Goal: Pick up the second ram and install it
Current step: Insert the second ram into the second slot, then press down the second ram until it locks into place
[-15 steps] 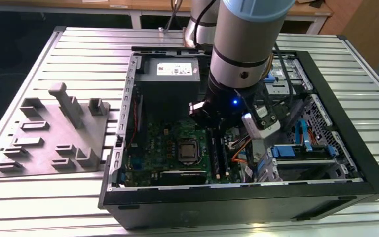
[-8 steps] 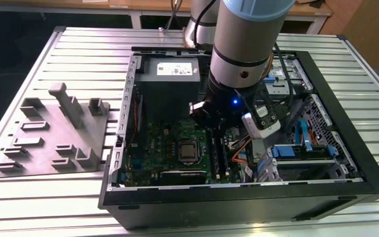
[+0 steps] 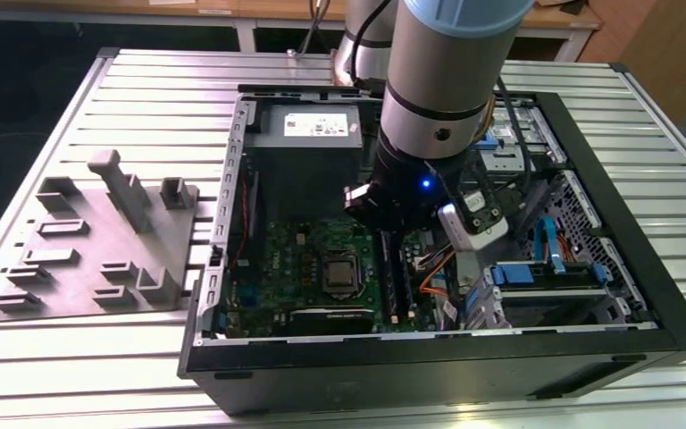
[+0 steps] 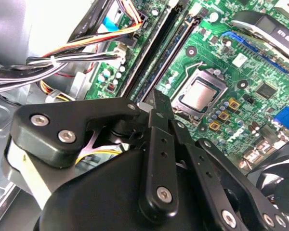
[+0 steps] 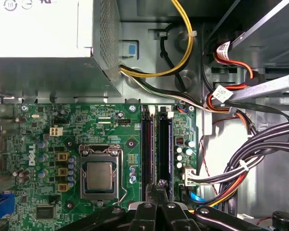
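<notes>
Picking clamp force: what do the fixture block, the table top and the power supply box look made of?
Fixture block: matte grey, probably plastic; dull, no glare. Table top: looks like bare aluminium; pale silvery slats with a soft sheen. Power supply box: likely sheet steel, grey with a perforated side.

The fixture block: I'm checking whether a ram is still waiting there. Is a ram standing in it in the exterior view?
No. The grey fixture block on the table shows only its own grey posts and slots, no dark stick.
</notes>
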Tool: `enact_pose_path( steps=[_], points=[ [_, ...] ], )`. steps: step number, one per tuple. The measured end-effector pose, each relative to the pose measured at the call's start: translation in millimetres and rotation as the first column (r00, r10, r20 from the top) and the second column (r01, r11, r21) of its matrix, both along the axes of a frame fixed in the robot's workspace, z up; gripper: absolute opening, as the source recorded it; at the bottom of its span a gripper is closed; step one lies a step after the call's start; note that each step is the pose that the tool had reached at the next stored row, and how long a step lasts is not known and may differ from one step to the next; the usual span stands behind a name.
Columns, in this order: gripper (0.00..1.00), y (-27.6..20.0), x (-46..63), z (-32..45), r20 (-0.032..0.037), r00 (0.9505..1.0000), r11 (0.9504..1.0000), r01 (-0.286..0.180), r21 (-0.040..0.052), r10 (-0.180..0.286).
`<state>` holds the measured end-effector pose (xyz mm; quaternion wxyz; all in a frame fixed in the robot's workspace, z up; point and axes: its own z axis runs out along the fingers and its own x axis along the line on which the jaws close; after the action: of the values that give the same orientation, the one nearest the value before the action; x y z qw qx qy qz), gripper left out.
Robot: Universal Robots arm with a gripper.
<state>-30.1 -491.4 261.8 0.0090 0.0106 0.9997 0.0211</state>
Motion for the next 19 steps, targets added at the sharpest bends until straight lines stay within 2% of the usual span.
enact_pose_path(
  steps=[14, 19],
  points=[
    [0.1, 0.1, 0.0, 2.5, 0.0, 1.0, 1.0, 0.0, -0.0001, 0.0],
    [0.1, 6.0, 0.0, 1.8, -0.0001, 1.0, 1.0, 0.0, 0.0016, 0.0]
  ],
)
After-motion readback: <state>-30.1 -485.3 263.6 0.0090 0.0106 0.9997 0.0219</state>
